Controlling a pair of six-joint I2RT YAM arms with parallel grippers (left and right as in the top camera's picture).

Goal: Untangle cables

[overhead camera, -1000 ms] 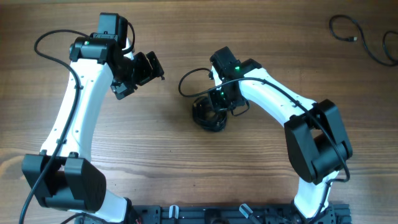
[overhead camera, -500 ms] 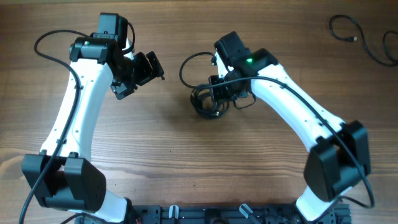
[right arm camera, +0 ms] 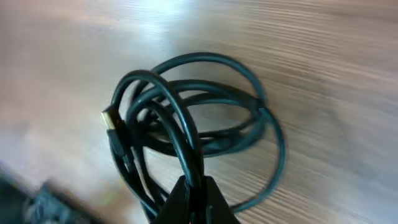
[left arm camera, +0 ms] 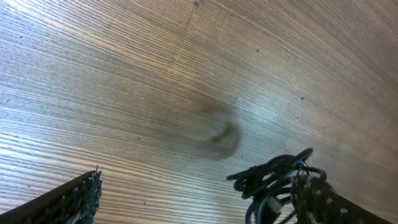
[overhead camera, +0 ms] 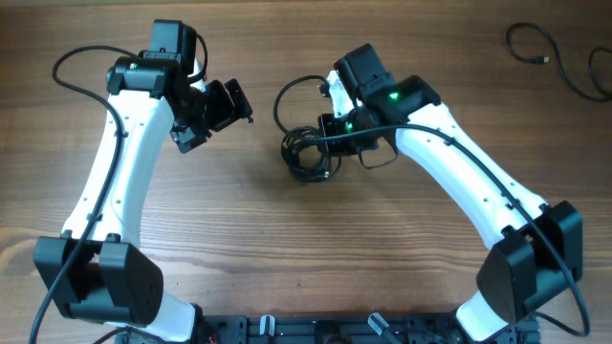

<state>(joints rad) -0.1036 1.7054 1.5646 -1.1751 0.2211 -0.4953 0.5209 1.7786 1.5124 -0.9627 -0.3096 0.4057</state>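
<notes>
Where the overhead camera looks down, the knotted coil of thin black flexible cables [overhead camera: 306, 155] hangs from the right pincer above the brown wooden worktop [overhead camera: 287, 248], midway between the side edges and nearer the far edge. The right pincer [overhead camera: 335, 136] is at the coil's right rim.

From the left wrist, the left pincer [left arm camera: 199, 190] gapes empty, with the coil just ahead.

From the right wrist, the right pincer is clamped on at least two strands. I judge the cord light, limp and springy. A loose loop near the gold-tipped plug [right arm camera: 109, 118] looks the best hold.

Quick count from overhead: two white-and-black robot arms, the left arm [overhead camera: 115, 162] and the right arm [overhead camera: 459, 167], on one brown wooden table [overhead camera: 287, 258]. There's one knotted coil of thin black cables [overhead camera: 308, 155] mid-frame, though I can't tell how many strands are in it. There are also two loose thin black cords, upper right: one [overhead camera: 528, 44], another [overhead camera: 590, 72].
</notes>
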